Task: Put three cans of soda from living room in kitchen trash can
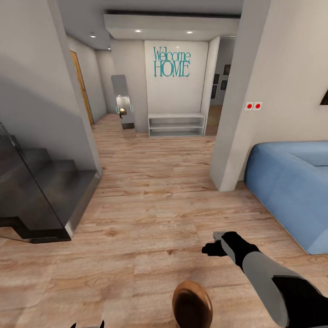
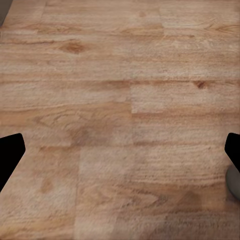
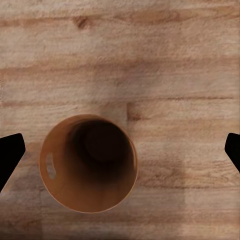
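The tash can (image 1: 178, 304) stands on the wood floor at the bottom middle of the head view, a round brown-walled bin. The right wrist view looks straight down into the tash can (image 3: 56, 150), and its dark inside holds no cans. My right gripper (image 1: 215, 247) hangs open above the floor just beyond the bin, its fingers (image 3: 11, 152) spread wide at the picture's edges. My left gripper (image 2: 120, 150) is open too, over bare floorboards, and its tips (image 1: 86, 325) peek in at the head view's lower edge. The three cans of soda are out of view.
A blue sofa (image 1: 291, 191) stands at the right beside a white wall corner (image 1: 232, 136). Dark stairs with a glass panel (image 1: 41, 191) rise at the left. Ahead a wood-floored hallway (image 1: 150, 155) runs to a white shelf unit (image 1: 176, 125) under a "Welcome HOME" sign.
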Tool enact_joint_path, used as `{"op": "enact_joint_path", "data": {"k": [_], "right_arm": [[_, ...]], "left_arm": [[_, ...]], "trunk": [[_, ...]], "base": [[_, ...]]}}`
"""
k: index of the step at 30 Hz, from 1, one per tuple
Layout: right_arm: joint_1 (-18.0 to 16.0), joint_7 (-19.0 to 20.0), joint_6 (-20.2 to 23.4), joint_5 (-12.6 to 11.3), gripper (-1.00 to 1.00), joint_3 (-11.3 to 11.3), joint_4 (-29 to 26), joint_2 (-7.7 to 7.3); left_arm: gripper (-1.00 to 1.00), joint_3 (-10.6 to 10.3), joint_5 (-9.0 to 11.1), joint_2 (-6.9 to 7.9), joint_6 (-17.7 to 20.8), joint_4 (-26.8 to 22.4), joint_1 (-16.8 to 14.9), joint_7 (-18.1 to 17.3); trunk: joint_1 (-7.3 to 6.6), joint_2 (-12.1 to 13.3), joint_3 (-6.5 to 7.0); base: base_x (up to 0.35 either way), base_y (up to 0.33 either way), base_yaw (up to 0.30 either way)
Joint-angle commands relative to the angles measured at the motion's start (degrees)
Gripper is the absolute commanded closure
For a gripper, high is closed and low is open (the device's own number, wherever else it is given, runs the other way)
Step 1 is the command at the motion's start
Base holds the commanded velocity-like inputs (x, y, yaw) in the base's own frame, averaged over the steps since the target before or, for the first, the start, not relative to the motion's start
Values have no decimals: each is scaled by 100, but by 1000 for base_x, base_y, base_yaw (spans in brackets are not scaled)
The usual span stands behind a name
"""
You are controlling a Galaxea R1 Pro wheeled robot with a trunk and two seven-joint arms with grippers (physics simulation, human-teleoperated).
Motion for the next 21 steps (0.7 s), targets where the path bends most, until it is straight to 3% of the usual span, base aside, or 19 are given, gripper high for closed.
{"op": "enact_joint_path", "data": {"k": [1, 14, 21], "right_arm": [[-9, 0, -9, -1, -100, 1, 17, -1], [-42, 81, -11, -20, -100, -5, 44, -23], [-42, 108, -3, -21, -100, -3, 26, -23]], "left_arm": [[-100, 1, 4, 0, 0, 0, 0, -1], [-100, -9, 13, 0, 0, -36, 0, -9], [-100, -26, -2, 0, 3, -18, 0, -7]], "trunk": [[0, 0, 0], [0, 0, 0], [154, -281, -126]], "base": [[0, 0, 0], [0, 0, 0], [0, 0, 0]]}}
